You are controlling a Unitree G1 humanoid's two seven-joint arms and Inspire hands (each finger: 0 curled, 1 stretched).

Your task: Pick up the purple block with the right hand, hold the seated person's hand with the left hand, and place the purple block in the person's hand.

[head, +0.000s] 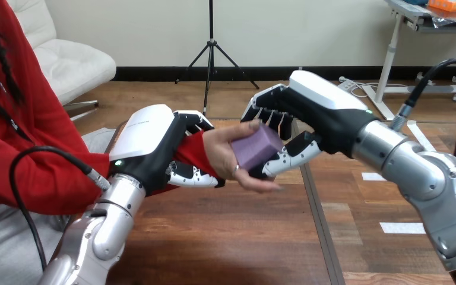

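Placement done: right hand's fingers are open, and the pale purple rectangular block [256,146] is in the person's hand [228,157]. Left hand [154,139] is curling round the person's red-sleeved wrist [193,148]. Judgement: best drawing the right hand back slowly, now the block is in the person's hand.

The table [225,237] is bare along its near edge. Across its far part, the left hand [148,139], the person's hand [221,149], the purple block [255,146] and the right hand [317,110] seemingly form one unbroken barrier.
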